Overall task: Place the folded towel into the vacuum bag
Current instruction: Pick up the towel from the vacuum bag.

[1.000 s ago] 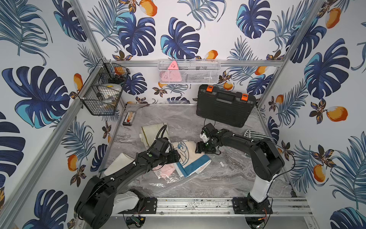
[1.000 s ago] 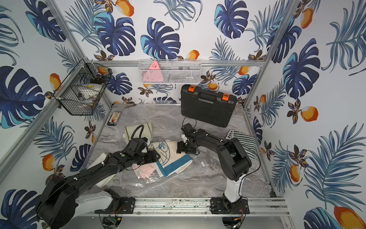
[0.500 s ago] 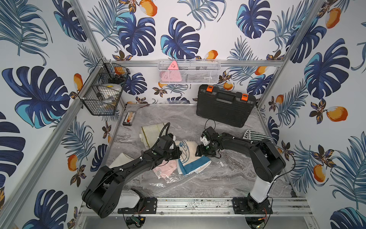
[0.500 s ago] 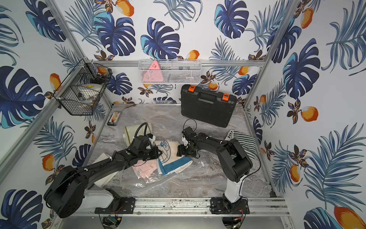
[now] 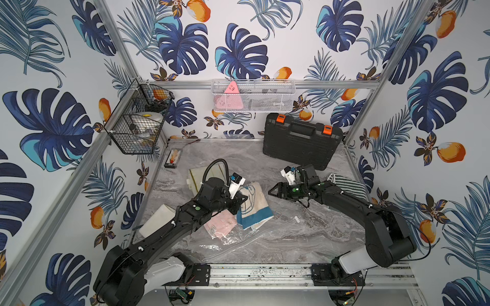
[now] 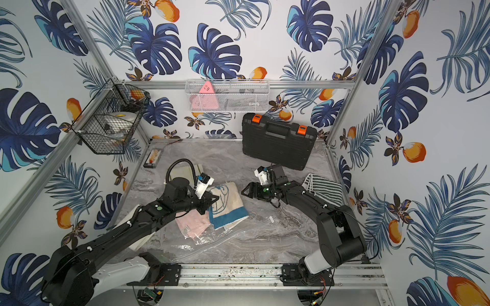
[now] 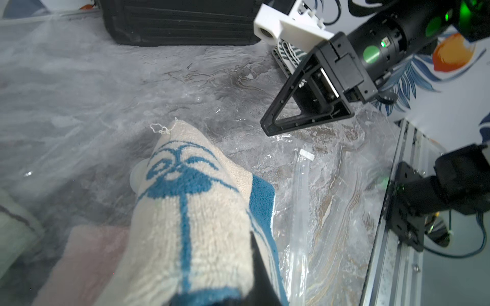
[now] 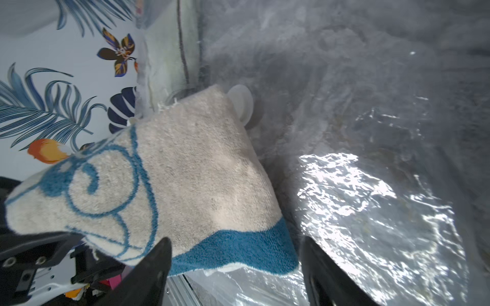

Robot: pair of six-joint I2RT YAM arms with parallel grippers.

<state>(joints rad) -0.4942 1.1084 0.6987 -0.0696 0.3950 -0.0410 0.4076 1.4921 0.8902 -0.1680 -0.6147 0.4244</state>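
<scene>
Towel: You have a folded cream terry towel (image 5: 255,205) with a blue line drawing and a teal band along its near edge. A loose thread shows at its far corner.
Towel position: It sits mid-table, left of centre, on the bag's plastic, with its left edge raised. You cannot tell whether any part of it is inside the bag.
Bag: The bag (image 5: 265,239) is clear and crinkled, spread flat from the towel toward the near rail and to the right. Its white valve cap (image 8: 241,106) shows at the towel's far side, partly hidden by the towel. The zip strip (image 7: 301,201) runs near and right of the towel.
Left pincer: The left gripper (image 5: 242,200) is clamped on the towel's left edge.
Right pincer: The right gripper (image 5: 271,192) has its jaws apart and holds nothing. It hovers just right of the towel, apart from it.
Edges: A pink cloth (image 5: 220,225) touches the towel's near-left side, partly under the left arm.
Open room: There is bare table (image 5: 238,159) on the far side, between the towel and the black case (image 5: 299,145). A striped cloth (image 5: 347,185) lies by the right wall.
Surface: Grey marble pattern, with glare on the plastic.
Room: The walls are leaf-print. A wire basket (image 5: 138,124) hangs on the left wall and a mesh basket (image 5: 252,98) on the far wall. The rail (image 5: 265,270) runs along the near edge.
</scene>
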